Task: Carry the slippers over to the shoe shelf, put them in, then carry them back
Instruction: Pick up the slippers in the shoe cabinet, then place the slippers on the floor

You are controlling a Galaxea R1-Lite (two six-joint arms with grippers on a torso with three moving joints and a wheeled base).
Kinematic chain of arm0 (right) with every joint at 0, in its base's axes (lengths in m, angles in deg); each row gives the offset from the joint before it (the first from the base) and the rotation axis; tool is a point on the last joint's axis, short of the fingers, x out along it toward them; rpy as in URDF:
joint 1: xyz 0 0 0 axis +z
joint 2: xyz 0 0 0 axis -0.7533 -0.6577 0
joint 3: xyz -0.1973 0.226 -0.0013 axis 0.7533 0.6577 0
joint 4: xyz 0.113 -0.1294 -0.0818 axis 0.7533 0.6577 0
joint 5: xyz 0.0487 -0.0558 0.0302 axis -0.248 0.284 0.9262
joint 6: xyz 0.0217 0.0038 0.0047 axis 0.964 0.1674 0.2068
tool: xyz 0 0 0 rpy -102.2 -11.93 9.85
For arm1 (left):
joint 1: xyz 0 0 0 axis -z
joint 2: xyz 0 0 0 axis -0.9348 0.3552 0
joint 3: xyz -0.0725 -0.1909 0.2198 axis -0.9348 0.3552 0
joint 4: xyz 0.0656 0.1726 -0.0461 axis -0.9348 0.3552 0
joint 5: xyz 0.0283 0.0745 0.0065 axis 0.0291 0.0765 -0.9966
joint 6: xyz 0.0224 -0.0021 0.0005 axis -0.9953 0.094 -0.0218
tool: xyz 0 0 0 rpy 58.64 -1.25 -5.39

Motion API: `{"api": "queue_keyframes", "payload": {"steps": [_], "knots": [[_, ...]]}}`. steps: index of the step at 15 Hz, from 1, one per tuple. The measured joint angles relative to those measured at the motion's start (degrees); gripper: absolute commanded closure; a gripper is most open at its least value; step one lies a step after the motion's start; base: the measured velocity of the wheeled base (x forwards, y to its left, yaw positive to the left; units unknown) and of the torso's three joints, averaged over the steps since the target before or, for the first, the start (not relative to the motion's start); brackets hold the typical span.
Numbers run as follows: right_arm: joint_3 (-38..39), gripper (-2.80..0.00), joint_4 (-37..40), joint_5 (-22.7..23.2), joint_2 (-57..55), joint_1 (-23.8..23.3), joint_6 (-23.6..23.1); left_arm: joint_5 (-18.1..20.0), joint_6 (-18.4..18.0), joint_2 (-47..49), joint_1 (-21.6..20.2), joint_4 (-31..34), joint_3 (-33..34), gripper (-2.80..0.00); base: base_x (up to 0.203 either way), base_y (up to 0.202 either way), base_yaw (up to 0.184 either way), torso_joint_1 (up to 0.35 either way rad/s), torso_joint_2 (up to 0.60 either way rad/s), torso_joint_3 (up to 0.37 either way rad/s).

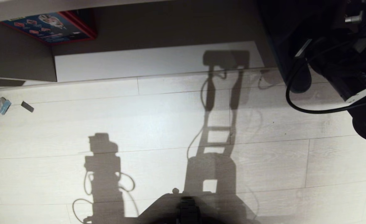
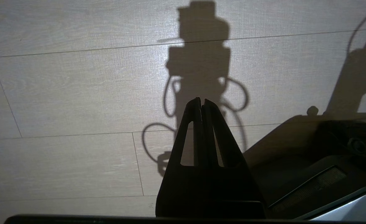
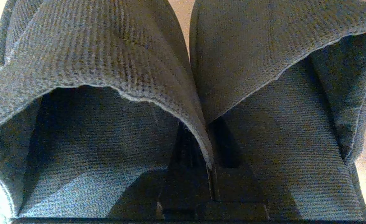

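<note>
My right gripper (image 3: 212, 174) is mostly buried: from its wrist I see only its dark fingers pressed together, pinching the inner edges of the slippers (image 3: 183, 93), whose two grey knit bands hang side by side, fill the view and hide nearly all beyond them. From my head the right arm is cut off at the upper right edge, and the dark mass (image 1: 295, 46) there in front of the shelf (image 1: 170, 25) is probably the slippers, though it is too dark to be sure. My left gripper (image 2: 201, 102) hangs over the plank floor (image 2: 77, 93), tips closed on nothing.
</note>
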Motion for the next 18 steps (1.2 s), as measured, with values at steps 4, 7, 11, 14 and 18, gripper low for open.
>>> {"api": "queue_keyframes", "payload": {"steps": [4,7,11,14,18], "knots": [[11.57,0.00,-0.14,2.40,6.36,0.26,-2.71,0.00,-0.01,0.00,-0.02,-0.02,0.00,0.00,0.000,0.000,0.000,0.000,0.00,0.000],[19.52,0.00,0.13,4.43,12.49,0.28,-5.42,0.02,-0.01,0.00,-0.02,-0.02,0.00,0.00,0.000,0.000,0.000,0.000,0.00,0.000],[29.70,0.00,0.97,4.67,21.91,0.67,-5.51,0.00,0.10,0.00,0.00,-0.02,0.00,0.00,0.000,0.000,0.000,0.000,0.00,0.000],[34.61,0.00,7.49,4.61,31.34,1.29,-4.96,0.00,0.10,0.00,0.00,-0.02,0.00,0.00,0.000,0.000,0.000,0.000,0.00,0.000],[39.26,0.00,20.02,2.57,46.01,1.49,-2.51,0.02,0.02,0.00,-0.02,-0.02,0.00,0.00,0.000,0.000,0.000,0.000,0.00,0.000]]}}
